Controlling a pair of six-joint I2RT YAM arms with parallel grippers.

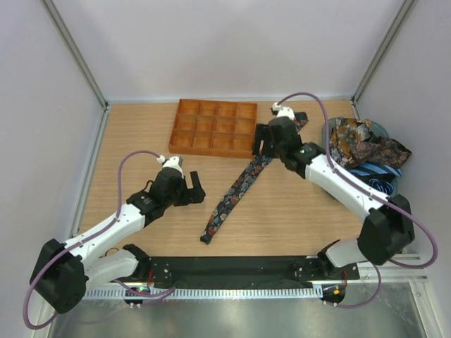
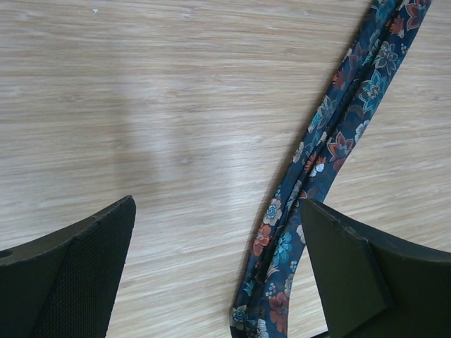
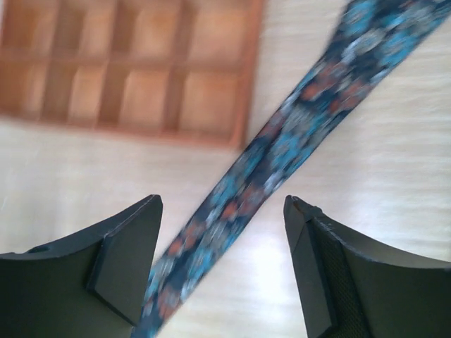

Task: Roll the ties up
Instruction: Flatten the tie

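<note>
A dark blue floral tie (image 1: 236, 190) lies flat and stretched out diagonally on the wooden table, from near the tray down to the front middle. My left gripper (image 1: 195, 189) is open and empty, just left of the tie. In the left wrist view the tie (image 2: 331, 148) runs past the right finger, with its folded end between the jaws of my left gripper (image 2: 217, 211). My right gripper (image 1: 262, 146) is open and empty, above the tie's upper part. In the blurred right wrist view the tie (image 3: 282, 148) passes between the jaws of my right gripper (image 3: 224, 204).
An orange gridded tray (image 1: 213, 127) stands at the back middle and also shows in the right wrist view (image 3: 134, 63). A blue container (image 1: 384, 172) at the right edge holds a heap of other ties (image 1: 363, 144), brown paisley and blue striped.
</note>
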